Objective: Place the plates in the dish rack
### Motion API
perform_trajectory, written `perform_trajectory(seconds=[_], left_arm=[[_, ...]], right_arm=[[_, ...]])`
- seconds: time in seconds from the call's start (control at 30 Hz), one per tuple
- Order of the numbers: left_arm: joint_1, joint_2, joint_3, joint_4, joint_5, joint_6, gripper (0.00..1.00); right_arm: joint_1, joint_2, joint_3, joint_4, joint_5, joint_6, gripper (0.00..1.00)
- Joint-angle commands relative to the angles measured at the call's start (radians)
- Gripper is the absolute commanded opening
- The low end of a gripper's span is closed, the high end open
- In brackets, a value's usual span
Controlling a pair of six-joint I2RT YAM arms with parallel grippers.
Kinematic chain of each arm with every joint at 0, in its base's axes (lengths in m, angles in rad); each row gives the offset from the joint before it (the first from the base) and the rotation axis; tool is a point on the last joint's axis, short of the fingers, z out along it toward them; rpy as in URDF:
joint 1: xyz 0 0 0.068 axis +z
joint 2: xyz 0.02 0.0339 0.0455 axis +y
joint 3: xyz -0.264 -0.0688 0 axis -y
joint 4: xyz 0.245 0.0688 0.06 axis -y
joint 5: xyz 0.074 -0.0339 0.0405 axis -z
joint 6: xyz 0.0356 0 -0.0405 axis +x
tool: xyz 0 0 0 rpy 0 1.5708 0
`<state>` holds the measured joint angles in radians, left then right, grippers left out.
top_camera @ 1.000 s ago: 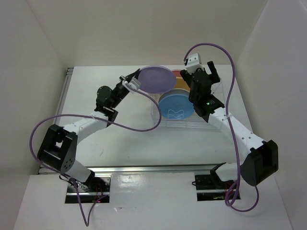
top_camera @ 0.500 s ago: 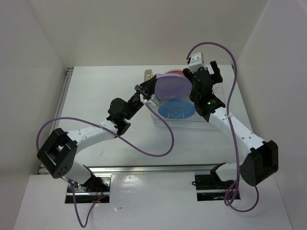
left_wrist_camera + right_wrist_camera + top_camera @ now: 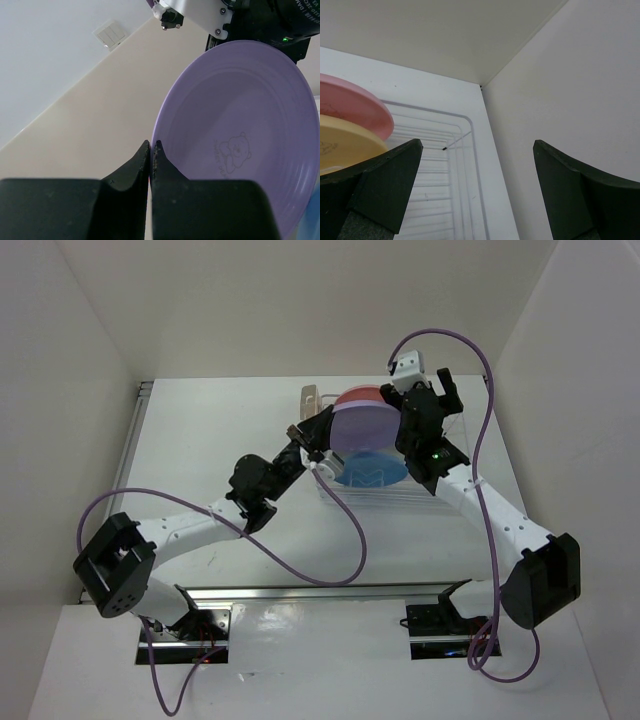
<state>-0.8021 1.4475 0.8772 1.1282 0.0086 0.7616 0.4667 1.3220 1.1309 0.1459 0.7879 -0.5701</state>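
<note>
My left gripper (image 3: 312, 440) is shut on the rim of the lavender plate (image 3: 364, 426), held tilted over the wire dish rack (image 3: 420, 495); in the left wrist view (image 3: 151, 144) the plate (image 3: 240, 135) fills the right side. In the rack stand the blue plate (image 3: 372, 472) and the pink plate (image 3: 356, 396). The right wrist view shows the pink plate (image 3: 350, 102) and the orange-yellow plate (image 3: 345, 145) at the left. My right gripper (image 3: 477, 145) is open and empty above the rack's far right end (image 3: 462, 165). The cream plate is hidden.
The beige cutlery holder (image 3: 310, 400) stands at the rack's left end. White enclosure walls stand close behind and to the right (image 3: 570, 75). Purple cables (image 3: 340, 530) loop over the table.
My left arm has swung right, carrying the lavender plate from the rack's left edge to over its middle, and tilted it steeper. The right arm has barely moved.
</note>
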Motion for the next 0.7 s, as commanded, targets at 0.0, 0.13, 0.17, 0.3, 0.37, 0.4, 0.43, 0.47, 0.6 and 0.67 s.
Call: perform_trajectory(seconds=[0.0,0.13,0.17,0.3,0.37,0.4,0.43,0.47,0.6,0.67], left_arm=[[-0.011,-0.042,0.017,0.084,-0.019,0.034,0.00],[-0.031,-0.093,0.017,0.059,-0.010,0.044,0.00],[-0.031,-0.111,0.017,0.045,-0.010,0.044,0.00],[-0.051,-0.145,0.008,0.022,-0.010,0.044,0.00],[-0.051,-0.145,-0.001,0.012,-0.010,0.053,0.00],[-0.061,-0.154,-0.001,0.012,-0.019,0.053,0.00],[-0.062,-0.154,-0.001,0.012,-0.019,0.053,0.00],[-0.062,-0.154,-0.010,0.012,-0.019,0.053,0.00],[-0.080,-0.141,-0.021,0.012,-0.019,0.044,0.00],[-0.089,-0.115,-0.030,0.012,-0.019,0.044,0.00]], right_arm=[[0.006,-0.037,-0.020,0.017,-0.010,0.018,1.00],[0.006,-0.027,-0.020,0.017,-0.019,0.018,1.00],[0.006,-0.027,-0.010,0.017,-0.019,0.018,1.00],[0.006,-0.017,-0.010,0.026,-0.019,0.027,1.00],[0.006,-0.017,-0.010,0.026,-0.019,0.027,1.00],[0.006,-0.017,-0.010,0.026,-0.019,0.027,1.00],[0.006,-0.017,-0.010,0.026,-0.019,0.027,1.00],[0.006,-0.017,-0.010,0.017,-0.019,0.027,1.00],[0.006,-0.017,-0.010,0.017,-0.019,0.027,1.00],[0.006,-0.017,-0.010,0.017,-0.019,0.027,1.00]])
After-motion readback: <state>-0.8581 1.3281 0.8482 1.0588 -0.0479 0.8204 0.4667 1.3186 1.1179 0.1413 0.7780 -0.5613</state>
